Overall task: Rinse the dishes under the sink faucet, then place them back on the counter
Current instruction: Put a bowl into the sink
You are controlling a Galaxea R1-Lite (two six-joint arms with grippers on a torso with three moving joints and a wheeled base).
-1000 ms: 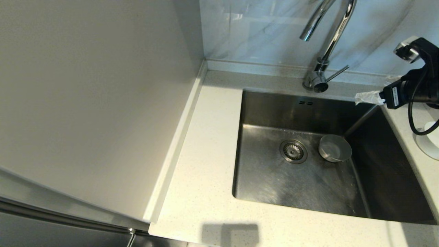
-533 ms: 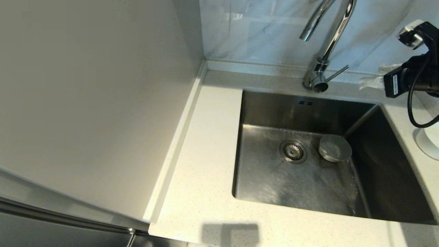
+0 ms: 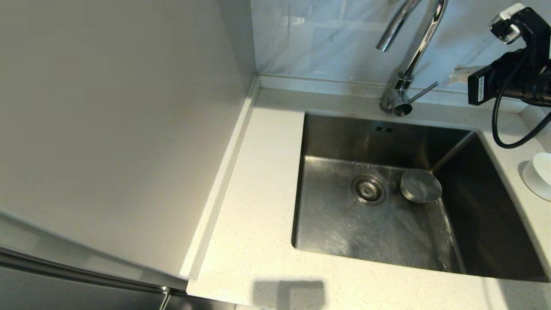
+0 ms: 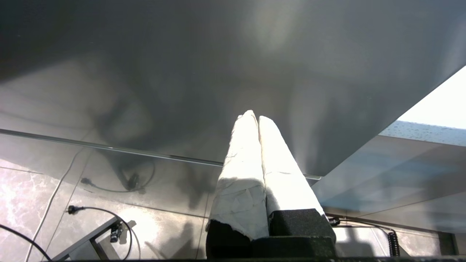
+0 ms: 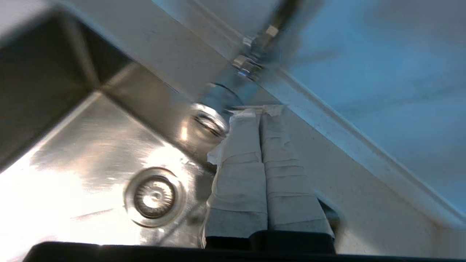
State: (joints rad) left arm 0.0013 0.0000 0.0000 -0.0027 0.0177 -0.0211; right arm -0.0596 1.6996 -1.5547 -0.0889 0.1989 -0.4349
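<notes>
A light grey bowl (image 3: 420, 186) stands on the floor of the steel sink (image 3: 344, 228), just right of the drain strainer (image 3: 368, 189). A white bowl (image 3: 542, 172) sits on the counter (image 3: 267, 181) at the right edge, partly cut off. The pink bowl is out of view. My right gripper (image 3: 456, 74) hovers shut and empty over the back counter, its tips close to the thin lever (image 3: 424, 91) of the chrome faucet (image 3: 424, 38). In the right wrist view its taped fingers (image 5: 240, 153) point at the faucet base (image 5: 218, 105). My left gripper (image 4: 253, 116) is shut, parked low.
A plain beige wall panel (image 3: 120, 129) fills the left side. A marbled backsplash (image 3: 327, 38) rises behind the faucet. The raised edge strip (image 3: 224, 172) borders the counter's left. The left wrist view faces a grey cabinet front (image 4: 182, 72) above a tiled floor with cables (image 4: 91, 211).
My right gripper has risen from the sink's right rim and moved back and left, ending beside the faucet lever. The grey bowl has stayed in place.
</notes>
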